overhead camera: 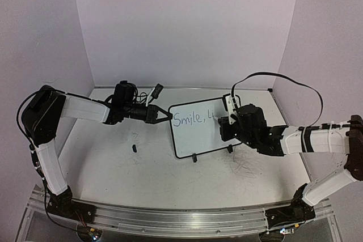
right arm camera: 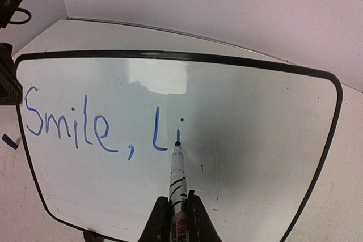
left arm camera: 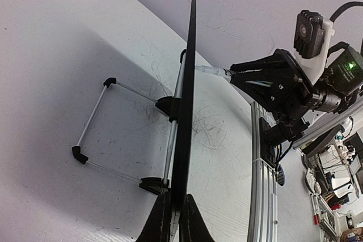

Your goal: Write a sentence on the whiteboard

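Note:
The whiteboard (overhead camera: 195, 139) stands upright on its small black feet at mid-table. My left gripper (overhead camera: 168, 115) is shut on its left edge; in the left wrist view the board (left arm camera: 190, 83) appears edge-on, pinched between the fingers of that gripper (left arm camera: 182, 222). My right gripper (right arm camera: 180, 216) is shut on a white marker (right arm camera: 178, 171) whose tip touches the board face (right arm camera: 255, 140). The sentence (right arm camera: 79, 128) reads "Smile, Li" in blue, with the tip at the foot of the "i". From above, the writing (overhead camera: 190, 119) sits left of the right gripper (overhead camera: 223, 124).
A small dark cap-like piece (overhead camera: 135, 148) lies on the tabletop left of the board. Grey scuff scribbles (overhead camera: 244, 165) mark the table at the right. A wire stand (left arm camera: 96, 128) props the board from behind. An aluminium rail (overhead camera: 181, 219) runs along the near edge.

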